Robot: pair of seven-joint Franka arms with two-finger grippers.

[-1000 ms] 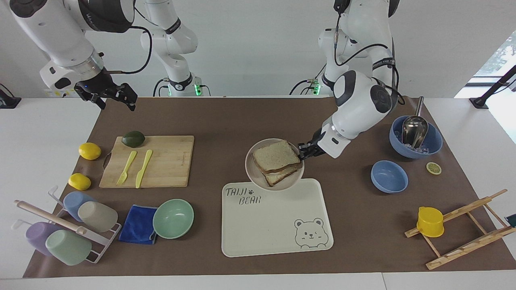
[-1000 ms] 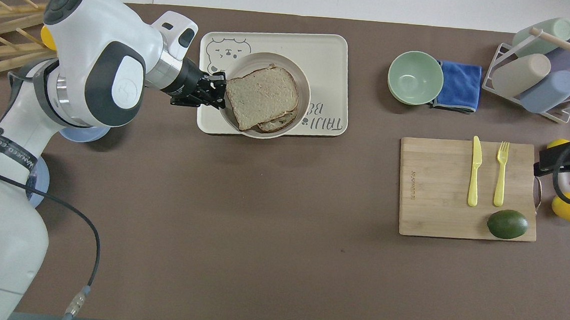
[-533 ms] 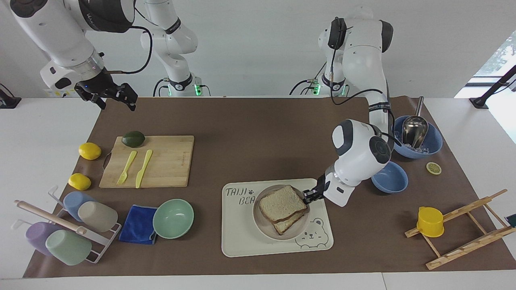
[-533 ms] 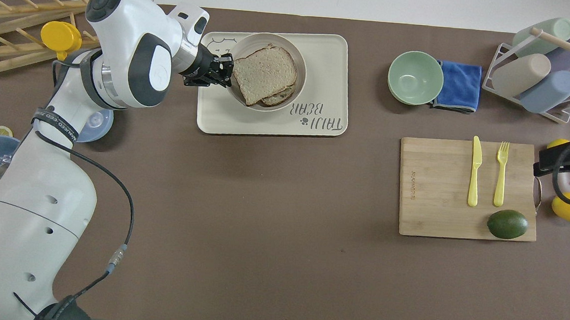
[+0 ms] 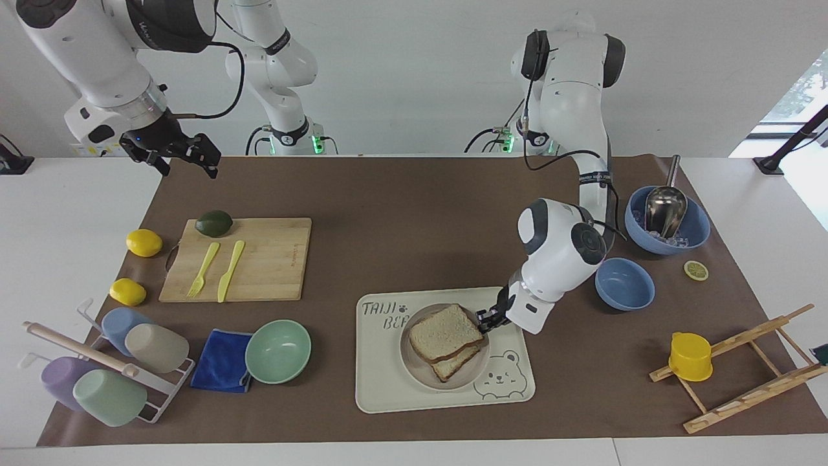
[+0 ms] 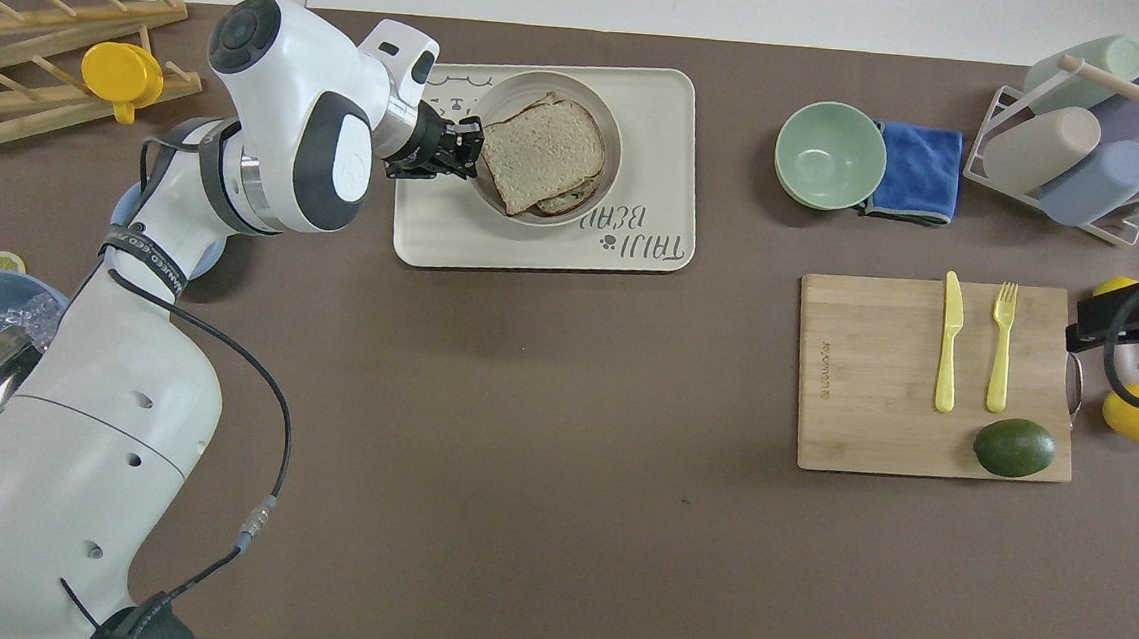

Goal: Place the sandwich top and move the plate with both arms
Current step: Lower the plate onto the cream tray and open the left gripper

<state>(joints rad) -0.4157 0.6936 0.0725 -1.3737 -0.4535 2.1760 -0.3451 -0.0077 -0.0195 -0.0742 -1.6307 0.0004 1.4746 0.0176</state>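
Note:
The sandwich top [image 5: 445, 331] lies on a lower slice on the round beige plate [image 5: 473, 373], and the plate rests on the cream bear tray [image 5: 394, 388]. My left gripper [image 5: 484, 318] is low at the plate's rim on the left arm's side, shut on the rim. From above, the left gripper [image 6: 469, 145] meets the plate [image 6: 492, 104] at its edge, with the sandwich top [image 6: 544, 147] slightly askew on the slice beneath it. My right gripper [image 5: 187, 166] waits open in the air over the table's corner near the right arm's base.
A wooden board [image 5: 272, 259] holds a yellow fork, a knife and an avocado, with two lemons [image 5: 143, 243] beside it. A mint bowl [image 5: 278, 351], a blue cloth and a cup rack [image 5: 103, 369] stand farther from the robots. Two blue bowls [image 5: 624, 283] and a wooden rack [image 5: 744, 369] sit at the left arm's end.
My left gripper carried the plate with the sandwich away from the robots onto the bear tray, then shifted it slightly toward the right arm's end. The right arm has not moved.

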